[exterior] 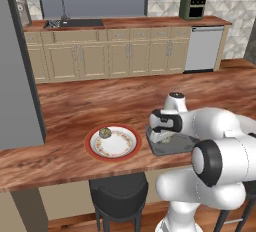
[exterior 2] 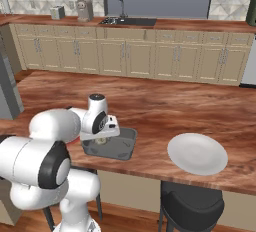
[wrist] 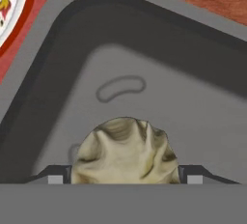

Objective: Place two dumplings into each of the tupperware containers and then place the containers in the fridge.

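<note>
Our pincer (wrist: pixel 124 178) sits spread wide around a dumpling (wrist: pixel 125 150) inside the dark grey container (wrist: pixel 202 102); whether it presses we cannot tell. Another dumpling (exterior: pixel 105 132) lies on the red-rimmed plate (exterior: pixel 91 148). We read no writing.

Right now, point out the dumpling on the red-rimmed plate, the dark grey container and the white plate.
dumpling (exterior: pixel 105 132), left base view, its top.
dark grey container (exterior 2: pixel 126 146), right base view, bare floor near its right wall.
white plate (exterior 2: pixel 197 154), right base view, its centre.
</note>
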